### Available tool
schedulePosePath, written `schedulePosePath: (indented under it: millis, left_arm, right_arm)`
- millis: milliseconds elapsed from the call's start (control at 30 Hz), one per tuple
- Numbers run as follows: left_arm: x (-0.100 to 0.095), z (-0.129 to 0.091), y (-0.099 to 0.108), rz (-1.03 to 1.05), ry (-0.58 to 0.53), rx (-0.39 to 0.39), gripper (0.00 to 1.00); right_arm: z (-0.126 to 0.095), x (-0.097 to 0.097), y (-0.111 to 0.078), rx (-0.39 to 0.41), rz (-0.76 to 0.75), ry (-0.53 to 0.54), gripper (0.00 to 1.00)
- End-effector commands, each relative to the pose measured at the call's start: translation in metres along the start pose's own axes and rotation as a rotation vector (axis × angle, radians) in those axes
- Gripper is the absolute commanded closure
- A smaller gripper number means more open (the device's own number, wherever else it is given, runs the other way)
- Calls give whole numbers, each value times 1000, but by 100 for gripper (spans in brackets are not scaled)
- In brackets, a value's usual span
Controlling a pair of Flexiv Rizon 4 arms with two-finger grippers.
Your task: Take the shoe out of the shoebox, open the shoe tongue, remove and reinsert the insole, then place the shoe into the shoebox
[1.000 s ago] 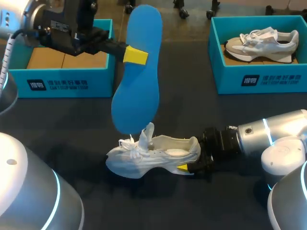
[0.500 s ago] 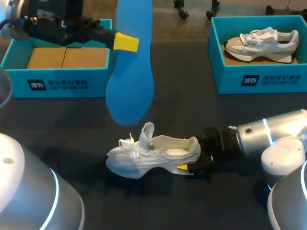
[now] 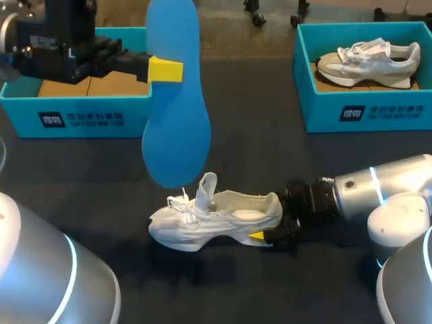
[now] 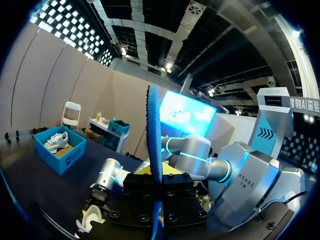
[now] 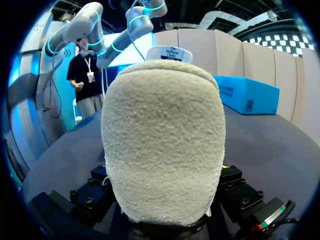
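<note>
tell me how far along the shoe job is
Done: the shoe sits out on the table, tongue lifted, insole out. In hand: the left gripper holds the blue insole in the air above the shoe while the right gripper grips its heel. Left: reinserting the insole, then putting the shoe into the shoebox.

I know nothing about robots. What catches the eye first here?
A big blue insole hangs in the air, pinched by the left tool. Under it a white shoe rests on the dark table, its heel gripped by the right tool.

Blue insole (image 3: 177,128), white shoe (image 3: 216,221)
</note>
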State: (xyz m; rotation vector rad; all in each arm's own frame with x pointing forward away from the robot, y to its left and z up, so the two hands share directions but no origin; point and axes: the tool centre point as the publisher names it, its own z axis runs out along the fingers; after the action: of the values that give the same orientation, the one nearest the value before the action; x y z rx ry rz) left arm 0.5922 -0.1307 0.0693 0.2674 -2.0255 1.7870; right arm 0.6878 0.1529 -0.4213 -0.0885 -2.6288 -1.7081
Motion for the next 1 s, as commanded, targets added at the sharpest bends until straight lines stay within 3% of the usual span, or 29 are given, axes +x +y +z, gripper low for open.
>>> schedulePosePath:
  millis: [33, 267, 300, 333, 367, 533, 800, 1000]
  left_arm:
    - [-2, 0, 5, -2, 35, 10, 100]
    - [-2, 0, 5, -2, 35, 10, 100]
    - [-2, 0, 5, -2, 35, 10, 100]
    - [-2, 0, 5, -2, 35, 10, 100]
    - [-2, 0, 5, -2, 35, 10, 100]
    - [-2, 0, 5, -2, 35, 10, 100]
    - [-2, 0, 5, -2, 35, 10, 100]
    - [-2, 0, 5, -2, 35, 10, 100]
  right_arm:
    - [1, 1, -3, 7, 1, 0, 100]
    - [1, 0, -3, 9, -6, 8, 100]
    - [0, 0, -1, 15, -21, 27, 94]
    - [0, 0, 0, 29, -16, 30, 33]
    - [-1, 0, 0, 30, -17, 31, 0]
    - [-14, 3, 6, 78, -45, 5, 0]
    - [-43, 2, 20, 293, -45, 20, 0]
    - [-51, 1, 35, 469, -46, 48, 0]
